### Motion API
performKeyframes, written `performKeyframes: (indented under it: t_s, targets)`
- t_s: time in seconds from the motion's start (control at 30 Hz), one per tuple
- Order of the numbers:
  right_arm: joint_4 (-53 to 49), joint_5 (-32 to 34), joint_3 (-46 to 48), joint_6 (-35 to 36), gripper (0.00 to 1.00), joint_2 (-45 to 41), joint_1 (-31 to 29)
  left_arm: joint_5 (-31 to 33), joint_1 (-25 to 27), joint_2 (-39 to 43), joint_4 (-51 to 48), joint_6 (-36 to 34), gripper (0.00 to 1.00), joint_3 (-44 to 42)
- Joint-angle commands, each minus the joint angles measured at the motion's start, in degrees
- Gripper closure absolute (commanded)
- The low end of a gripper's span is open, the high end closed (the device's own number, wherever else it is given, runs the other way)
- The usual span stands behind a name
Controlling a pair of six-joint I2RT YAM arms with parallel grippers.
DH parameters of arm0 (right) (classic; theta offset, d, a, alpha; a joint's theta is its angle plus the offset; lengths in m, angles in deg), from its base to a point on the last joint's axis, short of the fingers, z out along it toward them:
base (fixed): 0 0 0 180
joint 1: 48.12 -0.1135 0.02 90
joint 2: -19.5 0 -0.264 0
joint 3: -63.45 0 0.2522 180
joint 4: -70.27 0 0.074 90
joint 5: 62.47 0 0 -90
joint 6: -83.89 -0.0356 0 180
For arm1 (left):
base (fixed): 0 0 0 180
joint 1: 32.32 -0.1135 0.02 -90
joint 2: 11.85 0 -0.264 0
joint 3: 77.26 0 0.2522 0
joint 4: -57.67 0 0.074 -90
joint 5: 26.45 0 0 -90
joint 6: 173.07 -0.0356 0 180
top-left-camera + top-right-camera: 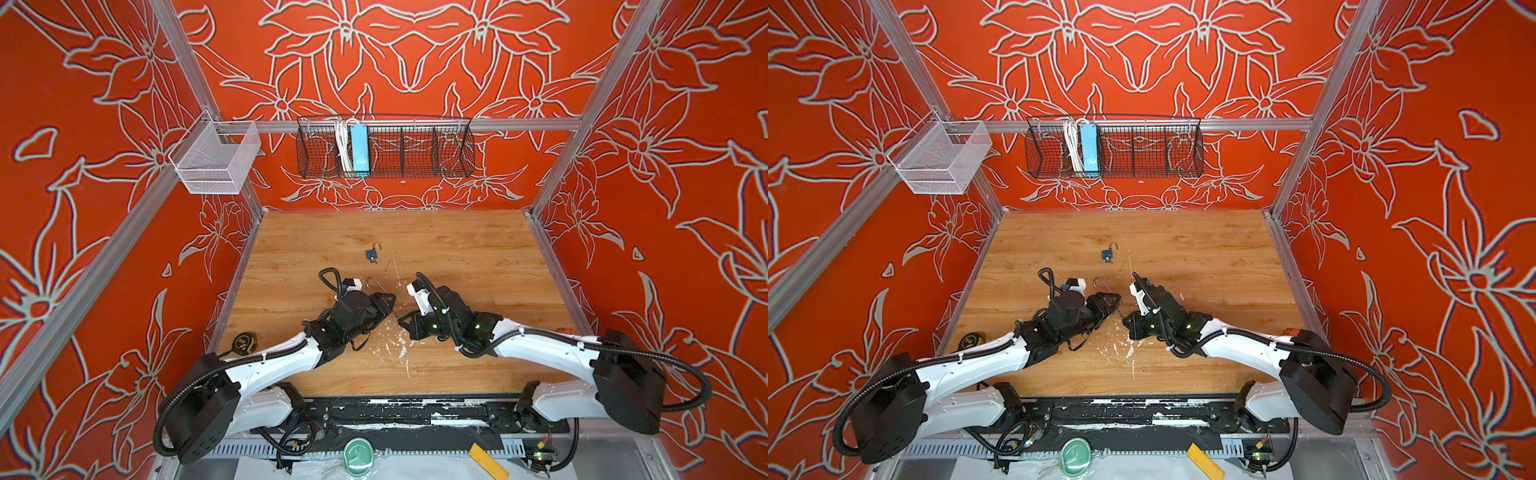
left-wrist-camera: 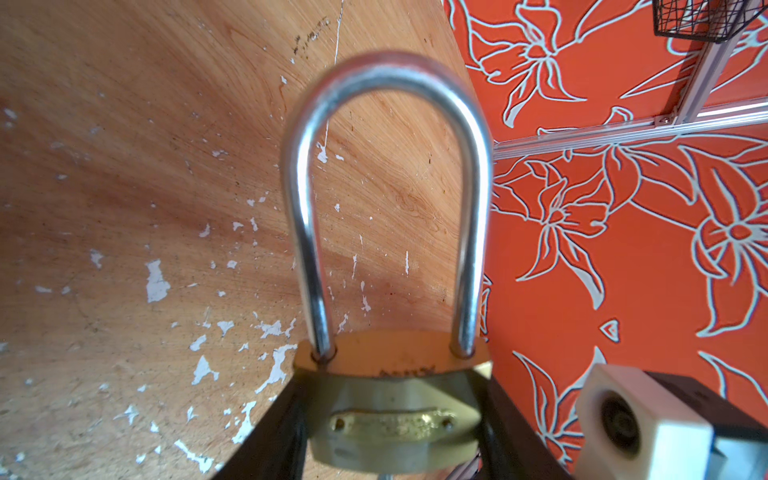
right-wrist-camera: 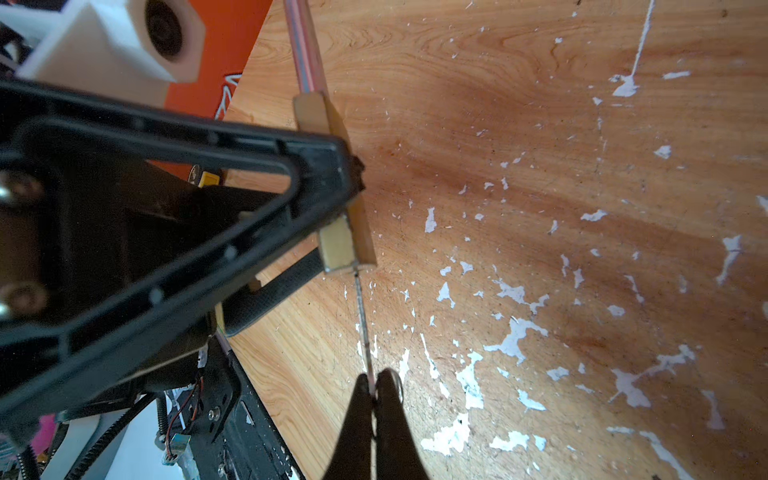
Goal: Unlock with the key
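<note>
Brass padlock (image 2: 395, 415) in left pincer (image 1: 386, 305); key (image 3: 362, 316) in right pincer (image 3: 376, 399) touches it.

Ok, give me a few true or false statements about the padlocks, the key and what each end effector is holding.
1. The left end effector grips a brass padlock. True.
2. That padlock's shackle stands open. False: both legs of the shackle sit in the body.
3. The right end effector is shut on a key, whose blade reaches the bottom end of the brass padlock. True.
4. The small blue padlock hangs in a basket on the wall. False: the blue padlock lies on the table, beyond both arms.
5. A tape measure lies near the table's left edge in both top views. True.
</note>
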Motion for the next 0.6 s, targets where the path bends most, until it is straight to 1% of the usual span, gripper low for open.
performKeyframes:
  t_s: [0.0, 0.4, 0.57]
  targets:
    - [0.1, 1.7, -2.1, 0.0, 1.0, -0.4, -0.4, 0.8, 0.2, 2.0, 3.5, -0.1, 1.0, -0.3]
    - [0.7, 1.7, -2.6, 0.0, 1.0, -0.7, -0.3, 0.1, 0.2, 1.2, 4.8, 0.1, 1.0, -0.8]
    - [2.8, -0.5, -2.9, -1.6, 1.0, 1.0, 0.0, 0.0, 0.2, 0.9, 5.5, -0.1, 1.0, -0.9]
